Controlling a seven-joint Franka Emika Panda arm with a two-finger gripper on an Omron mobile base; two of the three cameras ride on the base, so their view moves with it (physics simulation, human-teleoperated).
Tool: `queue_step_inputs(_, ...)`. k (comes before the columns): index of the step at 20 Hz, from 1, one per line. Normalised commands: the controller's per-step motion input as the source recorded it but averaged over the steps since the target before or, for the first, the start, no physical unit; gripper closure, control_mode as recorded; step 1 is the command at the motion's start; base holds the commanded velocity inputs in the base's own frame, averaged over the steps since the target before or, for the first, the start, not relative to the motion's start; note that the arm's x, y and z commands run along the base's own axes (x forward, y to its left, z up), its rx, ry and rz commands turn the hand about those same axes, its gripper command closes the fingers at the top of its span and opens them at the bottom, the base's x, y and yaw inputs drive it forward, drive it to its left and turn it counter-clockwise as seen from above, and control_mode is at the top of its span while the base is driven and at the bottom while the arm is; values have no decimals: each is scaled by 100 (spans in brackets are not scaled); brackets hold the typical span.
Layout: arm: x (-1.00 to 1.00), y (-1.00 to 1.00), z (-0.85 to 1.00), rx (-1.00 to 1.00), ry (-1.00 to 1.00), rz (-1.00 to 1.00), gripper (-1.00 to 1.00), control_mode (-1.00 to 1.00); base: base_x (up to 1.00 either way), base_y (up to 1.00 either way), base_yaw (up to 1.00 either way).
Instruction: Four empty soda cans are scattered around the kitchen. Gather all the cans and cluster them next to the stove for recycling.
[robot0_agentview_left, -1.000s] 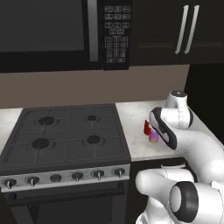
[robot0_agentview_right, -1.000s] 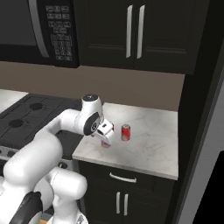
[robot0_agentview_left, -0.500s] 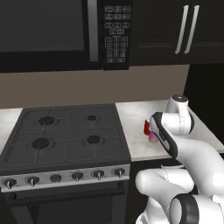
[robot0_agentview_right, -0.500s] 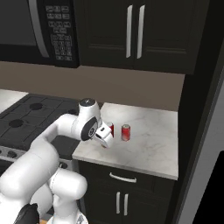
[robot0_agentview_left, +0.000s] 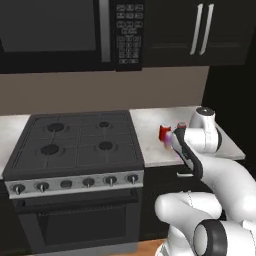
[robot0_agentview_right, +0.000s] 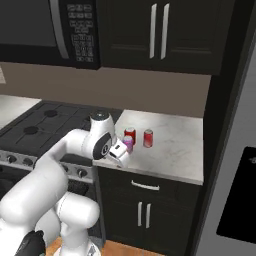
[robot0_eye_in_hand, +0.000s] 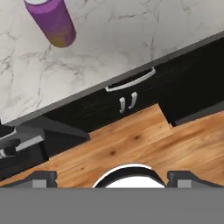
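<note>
Arm: your white arm bends forward over the counter edge.
Gripper: your gripper hangs at that edge, tilted downward.
Jaws: spread wide, holding nothing.

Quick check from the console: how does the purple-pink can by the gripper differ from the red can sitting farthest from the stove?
Colour: the purple-pink can with the orange-yellow base is two-toned; the far red can is plain red with a silver top.
Place: the purple-pink can stands nearer the marble counter's front edge, right beside the open gripper; the far red can stands further back and further from the black gas stove, clear of the arm.
Shared: both are upright, similar in size, on the same counter.
</note>
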Motion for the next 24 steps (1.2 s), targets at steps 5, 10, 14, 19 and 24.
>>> queue_step_inputs(5,0,0,0,0,0,0,-100,100,-64,-1,0)
queue_step_inputs(10,0,0,0,0,0,0,-100,100,-17,2,-73)
queue_step_inputs(14,0,0,0,0,0,0,-100,100,0,5,-99)
queue_step_inputs(19,0,0,0,0,0,0,-100,100,0,5,-100)
queue_step_inputs(24,0,0,0,0,0,0,-100,100,0,3,-97)
